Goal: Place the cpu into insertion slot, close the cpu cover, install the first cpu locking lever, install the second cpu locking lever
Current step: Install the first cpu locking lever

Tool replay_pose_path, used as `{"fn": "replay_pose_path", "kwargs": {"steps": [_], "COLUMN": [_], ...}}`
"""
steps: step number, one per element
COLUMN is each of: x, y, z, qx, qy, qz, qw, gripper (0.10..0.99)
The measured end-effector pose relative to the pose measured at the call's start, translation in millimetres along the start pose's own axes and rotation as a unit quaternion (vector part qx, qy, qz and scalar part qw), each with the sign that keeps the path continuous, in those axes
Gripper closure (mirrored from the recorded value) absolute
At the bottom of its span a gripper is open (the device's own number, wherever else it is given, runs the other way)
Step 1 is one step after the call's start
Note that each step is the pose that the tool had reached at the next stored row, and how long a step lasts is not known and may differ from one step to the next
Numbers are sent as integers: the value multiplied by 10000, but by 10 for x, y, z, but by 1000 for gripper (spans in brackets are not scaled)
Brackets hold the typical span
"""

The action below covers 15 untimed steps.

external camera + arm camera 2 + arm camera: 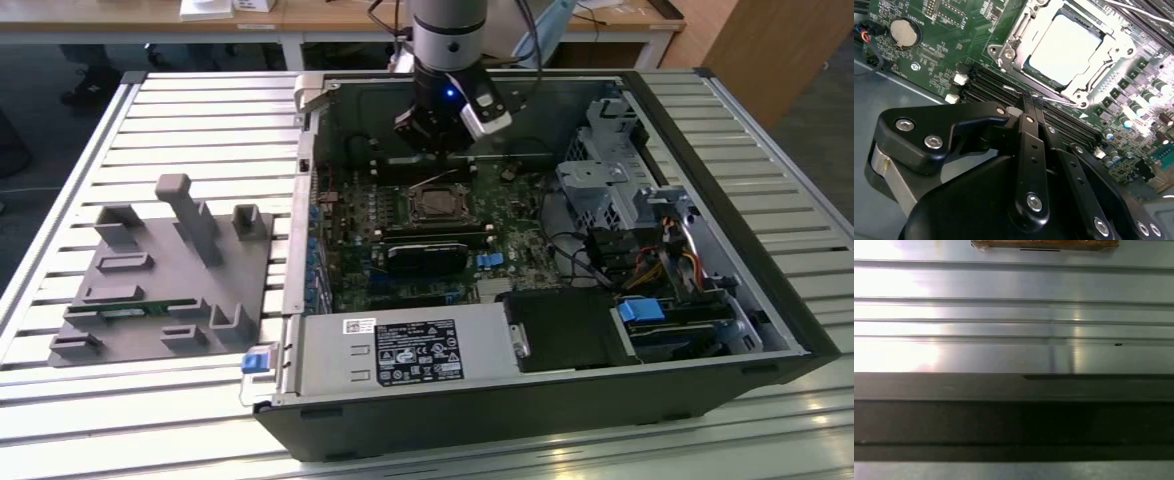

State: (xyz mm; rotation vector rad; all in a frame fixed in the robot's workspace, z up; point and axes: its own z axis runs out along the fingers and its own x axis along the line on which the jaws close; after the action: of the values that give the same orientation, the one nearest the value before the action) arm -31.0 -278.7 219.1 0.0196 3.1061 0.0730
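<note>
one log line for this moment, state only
silver-grey square cpu: seated in socket | shiny metal cpu cover: down | black gripper: shut, empty, near socket edge

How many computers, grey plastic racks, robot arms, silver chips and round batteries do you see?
computer: 1
grey plastic rack: 1
robot arm: 1
silver chip: 1
round battery: 1
Total: 5

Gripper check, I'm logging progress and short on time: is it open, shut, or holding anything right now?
Gripper: shut, fingers pressed together with nothing between them, tips near the cpu cover edge, cpu seated under it.
</note>
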Motion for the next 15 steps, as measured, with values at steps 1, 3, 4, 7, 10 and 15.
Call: {"fn": "replay_pose_path", "kwargs": {"steps": [1, 3, 4, 7, 10, 15], "x": [-11, -25, -33, -50, -66, -83], "y": [0, -1, -2, -4, -5, -6], "z": [9, 36, 51, 91, 126, 165], "qx": [0, 0, 1, 1, 1, 1], "qy": [1, 3, 4, 5, 9, 19], "qz": [0, 0, 0, 0, 0, 1], "qw": [10000, 10000, 10000, 10000, 10000, 10000], "gripper": [969, 969, 969, 969, 969, 969]}}
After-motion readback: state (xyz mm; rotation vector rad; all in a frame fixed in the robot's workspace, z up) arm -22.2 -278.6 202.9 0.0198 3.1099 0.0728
